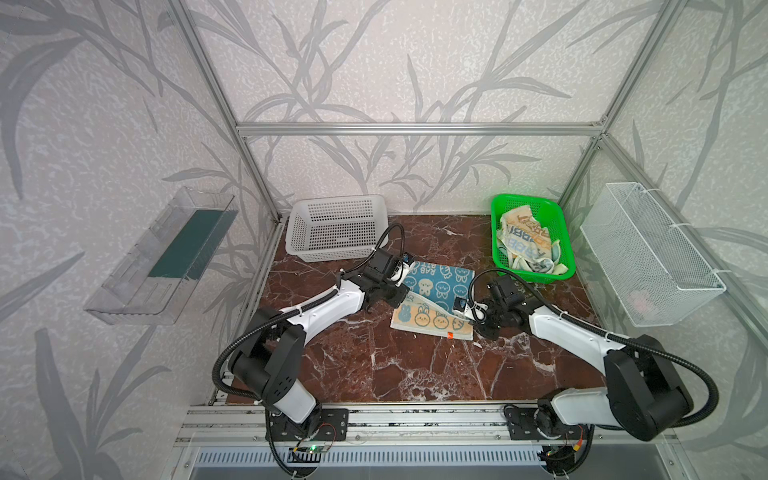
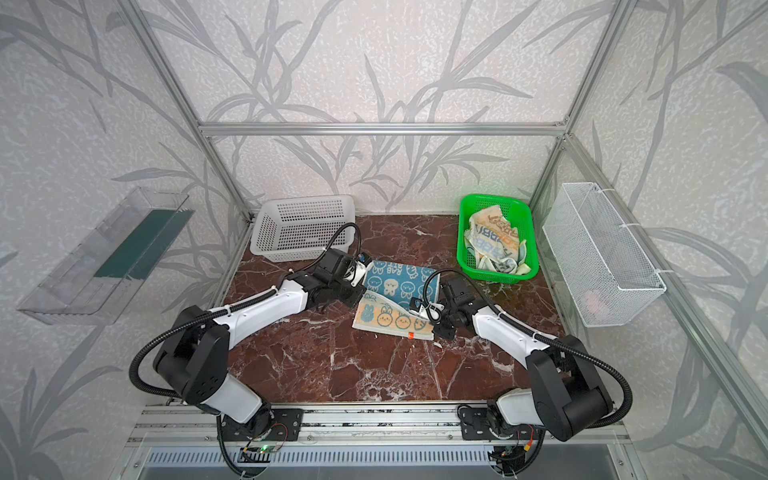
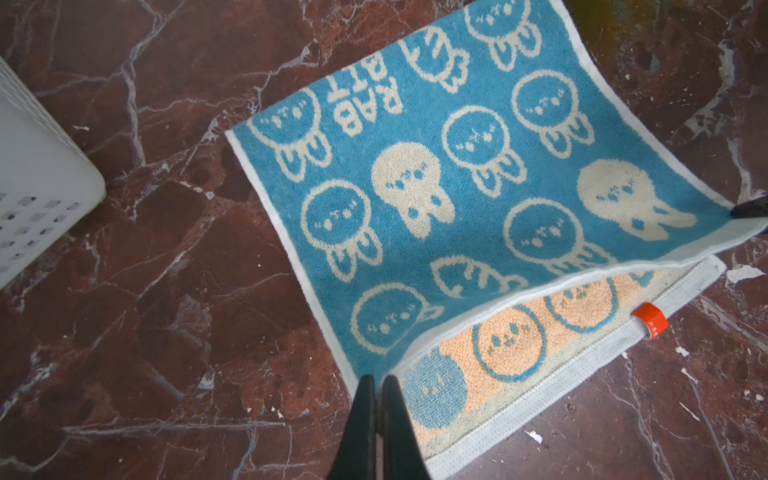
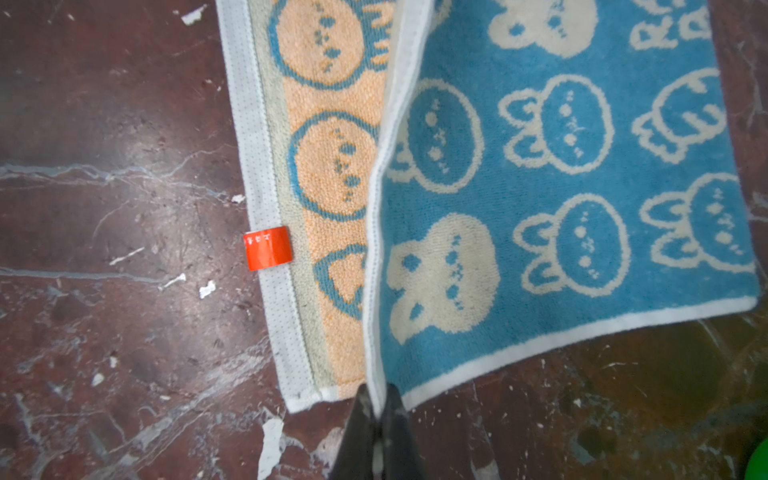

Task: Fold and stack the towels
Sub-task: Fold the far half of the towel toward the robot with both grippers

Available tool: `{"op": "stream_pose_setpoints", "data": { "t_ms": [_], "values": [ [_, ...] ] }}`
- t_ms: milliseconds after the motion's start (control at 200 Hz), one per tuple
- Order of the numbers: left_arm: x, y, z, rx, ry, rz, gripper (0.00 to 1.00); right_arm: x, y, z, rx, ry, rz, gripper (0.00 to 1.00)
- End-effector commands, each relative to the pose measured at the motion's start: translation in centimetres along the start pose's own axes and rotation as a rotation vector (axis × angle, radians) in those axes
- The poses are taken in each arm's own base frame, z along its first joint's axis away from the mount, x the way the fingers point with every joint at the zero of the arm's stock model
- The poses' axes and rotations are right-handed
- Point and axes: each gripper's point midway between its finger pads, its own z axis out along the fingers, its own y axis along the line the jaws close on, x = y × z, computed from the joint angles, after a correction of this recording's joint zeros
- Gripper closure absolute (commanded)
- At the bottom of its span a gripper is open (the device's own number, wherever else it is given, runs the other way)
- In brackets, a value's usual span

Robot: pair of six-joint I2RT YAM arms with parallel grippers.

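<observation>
The blue rabbit towel (image 1: 440,284) lies mid-bench, partly folded; left jaws and right jaws each clamp one corner of its lifted edge, while the other towels (image 1: 525,245) sit in the green basket (image 1: 495,237) at the bench's far right corner.

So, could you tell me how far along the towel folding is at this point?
Done: nothing looks folded or stacked yet. In hand: the left gripper and right gripper each pinch a corner of the blue rabbit towel, its lifted edge partway over the orange side. Left: finishing that fold, then the crumpled towels in the green basket.
</observation>
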Motion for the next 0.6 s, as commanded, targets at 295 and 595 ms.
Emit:
{"op": "stream_pose_setpoints", "data": {
  "t_ms": [295, 595],
  "values": [
    [-2.5, 0.0, -2.5, -0.017, -0.048, -0.029, 1.0, -2.9, -1.7, -3.4, 0.087, -0.073, -0.068, 1.0],
    [-0.9, -0.1, -2.9, -0.017, -0.028, -0.054, 1.0, -2.7, 1.2, -2.8, -0.005, -0.084, -0.101, 1.0]
  ]
}}
